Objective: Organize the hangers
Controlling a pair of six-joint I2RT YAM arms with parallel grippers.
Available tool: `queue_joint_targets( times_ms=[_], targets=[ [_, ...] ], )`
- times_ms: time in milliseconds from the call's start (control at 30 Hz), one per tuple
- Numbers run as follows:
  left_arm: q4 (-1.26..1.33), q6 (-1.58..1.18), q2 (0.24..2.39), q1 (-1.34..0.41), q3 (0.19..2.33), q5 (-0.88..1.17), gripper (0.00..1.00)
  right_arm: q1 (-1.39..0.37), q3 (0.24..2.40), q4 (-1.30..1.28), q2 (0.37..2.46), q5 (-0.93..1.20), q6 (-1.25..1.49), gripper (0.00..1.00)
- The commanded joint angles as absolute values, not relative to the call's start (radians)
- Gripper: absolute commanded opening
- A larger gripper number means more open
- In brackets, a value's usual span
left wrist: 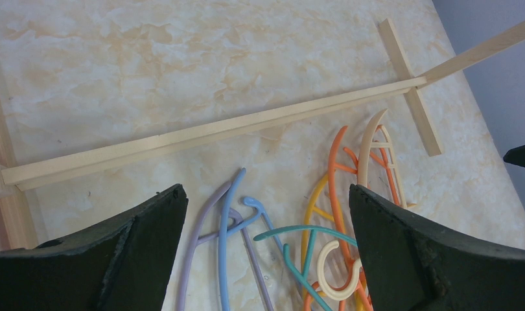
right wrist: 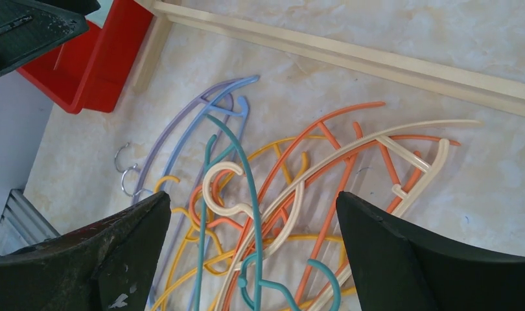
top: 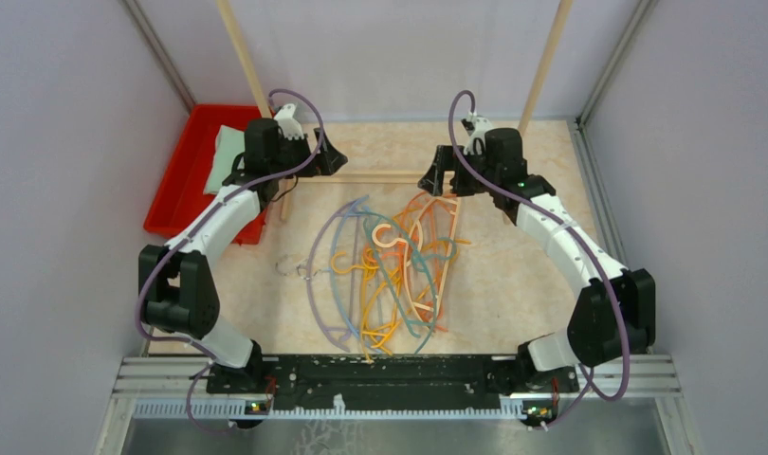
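A red bin (top: 181, 180) sits at the left edge of the worktop (top: 522, 284), with something pale green (top: 224, 156) inside it. Just right of the bin, the left hand (top: 329, 156) hovers over the far part of the worktop. Its fingers (left wrist: 117, 259) are spread wide apart and hold nothing. A wooden bar (top: 380, 176) lies flat across the worktop between the two hands, and two wooden poles (top: 240, 52) rise behind it.

The hangers (top: 390, 275) lie in a loose, tangled pile in the middle of the worktop, on the near side of the bar and between the two arms. At the pile's left edge are two small metal hooks (right wrist: 125, 170). Next come a lavender hanger (right wrist: 175, 123) and a light blue hanger (right wrist: 205, 116) touching it, then yellow hangers (right wrist: 182, 272) with a teal hanger (right wrist: 244, 162) crossing over them. A cream hanger (right wrist: 376, 137) and orange hangers (right wrist: 325, 123) lie at the right.

The right hand (top: 441, 176) hovers above the pile's far right corner, also wide apart and empty.
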State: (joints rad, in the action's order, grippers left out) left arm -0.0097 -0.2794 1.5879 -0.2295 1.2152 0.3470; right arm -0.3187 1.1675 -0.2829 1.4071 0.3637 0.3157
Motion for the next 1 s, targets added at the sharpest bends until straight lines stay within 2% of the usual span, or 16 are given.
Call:
queue_joint_targets(
  times_ms=[0,267,433,500,633,767,900,967],
  targets=[
    [-0.014,-0.266,1.565,-0.232,1.214,0.339,1.00,-0.329,1.234,-0.268,1.351,0.356,0.295,0.99],
    [-0.012,-0.264,1.568,-0.232,1.211,0.337,1.00,-0.324,1.199,-0.225,1.357,0.496,0.331,0.99],
    [-0.020,-0.256,1.569,-0.232,1.213,0.332,1.00,-0.324,1.148,-0.196,1.335,0.480,0.361,0.98],
    [-0.024,-0.247,1.564,-0.232,1.209,0.325,1.00,-0.323,1.151,-0.230,1.335,0.510,0.340,0.91],
    [-0.033,-0.238,1.563,-0.232,1.202,0.316,1.00,-0.328,1.133,-0.327,1.346,0.644,0.269,0.70],
    [-0.033,-0.252,1.563,-0.231,1.185,0.314,1.00,-0.358,1.013,-0.342,1.271,0.651,0.243,0.65],
    [-0.055,-0.250,1.568,-0.232,1.180,0.295,1.00,-0.379,0.877,-0.372,1.192,0.654,0.255,0.51],
    [-0.064,-0.245,1.570,-0.232,1.179,0.284,0.99,-0.395,0.814,-0.384,1.141,0.649,0.268,0.50]
  ],
)
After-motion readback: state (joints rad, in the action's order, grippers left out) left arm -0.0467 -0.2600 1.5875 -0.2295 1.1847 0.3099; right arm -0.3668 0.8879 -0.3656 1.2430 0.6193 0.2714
